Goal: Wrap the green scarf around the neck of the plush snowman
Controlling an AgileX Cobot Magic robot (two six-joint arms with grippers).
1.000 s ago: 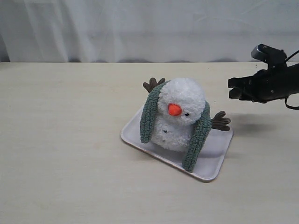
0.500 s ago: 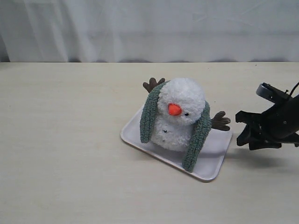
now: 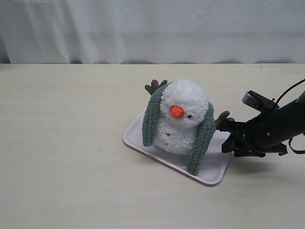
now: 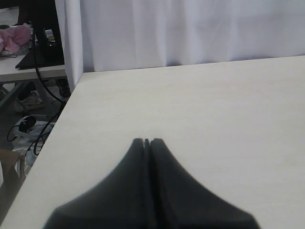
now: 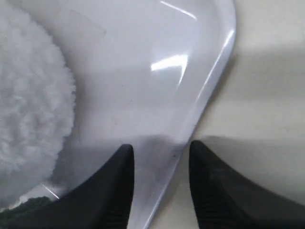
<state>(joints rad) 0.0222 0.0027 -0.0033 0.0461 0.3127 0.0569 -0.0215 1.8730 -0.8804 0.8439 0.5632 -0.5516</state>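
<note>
The plush snowman [image 3: 183, 114] sits on a white tray [image 3: 217, 167] at the middle of the table. The green scarf [image 3: 202, 138] is draped behind its head, one end hanging down each side of the body. My right gripper [image 3: 228, 137] is open at the tray's right edge, low over the table. In the right wrist view the fingers [image 5: 119, 191] straddle the tray rim [image 5: 209, 86], with the snowman's white fluff [image 5: 28, 105] and a scrap of scarf [image 5: 24, 207] to one side. My left gripper [image 4: 147, 141] is shut and holds nothing, over bare table.
A white curtain [image 3: 152, 28] hangs behind the table. The left wrist view shows the table's side edge [image 4: 52, 138], with a desk, cables and clutter beyond it.
The right gripper has come down from above the table at the right and moved left, reaching the tray's right edge. The snowman and scarf have shifted very slightly.
</note>
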